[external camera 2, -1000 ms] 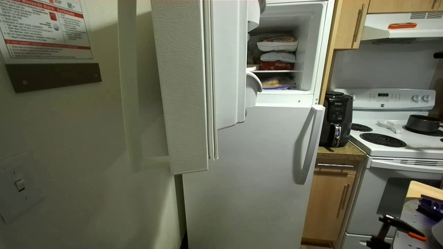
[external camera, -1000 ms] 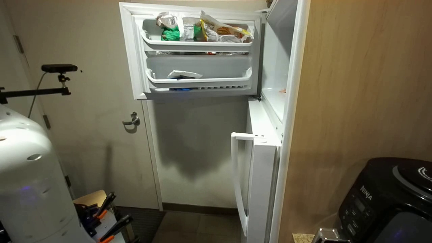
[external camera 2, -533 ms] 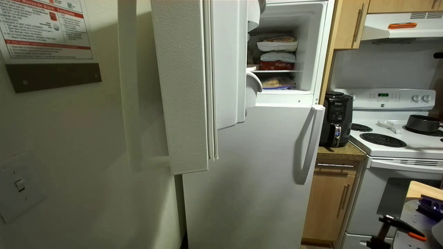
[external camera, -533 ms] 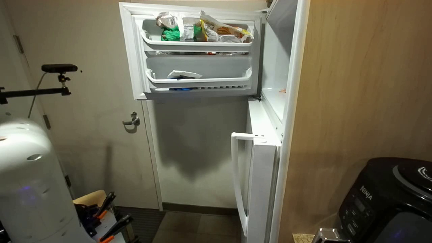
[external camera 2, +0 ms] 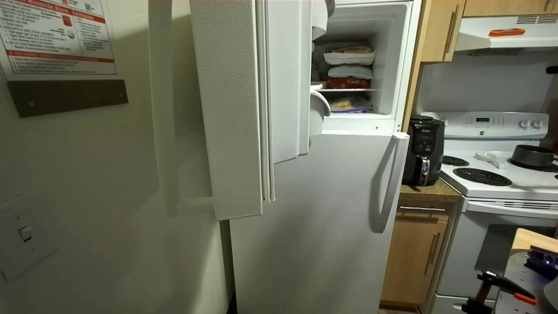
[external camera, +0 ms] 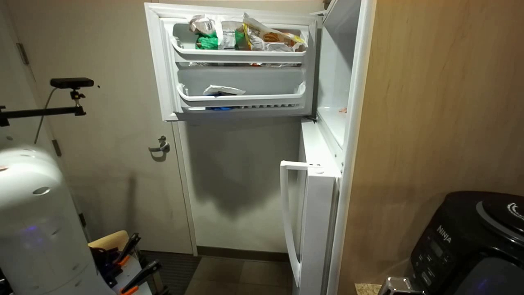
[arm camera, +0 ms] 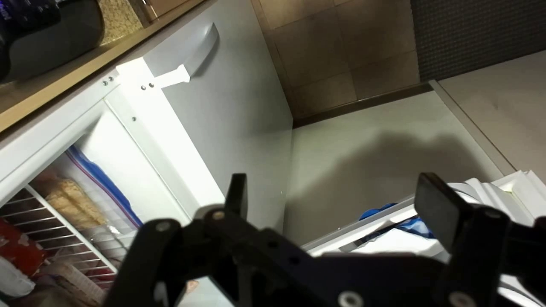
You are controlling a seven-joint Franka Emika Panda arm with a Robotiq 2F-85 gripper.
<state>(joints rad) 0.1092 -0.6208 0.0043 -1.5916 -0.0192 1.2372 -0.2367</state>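
Observation:
My gripper (arm camera: 332,183) is open in the wrist view, its two black fingers wide apart with nothing between them. It is out of sight in both exterior views. The freezer door (external camera: 154,61) stands wide open and also shows in an exterior view (external camera 2: 231,109). Its lower bin holds a white packet (external camera: 223,89), seen beyond the right finger in the wrist view (arm camera: 394,243). Its upper bin holds a green bag (external camera: 207,41) and a yellow-edged bag (external camera: 272,37). Inside the freezer are a white tray (external camera 2: 348,58), a red package (external camera 2: 348,83) and a bag of tan food (arm camera: 76,202).
The shut lower fridge door has a white handle (external camera: 286,221). A black air fryer (external camera 2: 423,148) stands beside the fridge, left of the stove (external camera 2: 488,157) with a pot (external camera 2: 534,155). The white arm (external camera: 37,213) rises beside clamps (external camera: 141,274).
From one second to half a second ago, the top of the white arm shifted lower in an exterior view; since then it looks nearly still. The freezer door and its contents have not moved.

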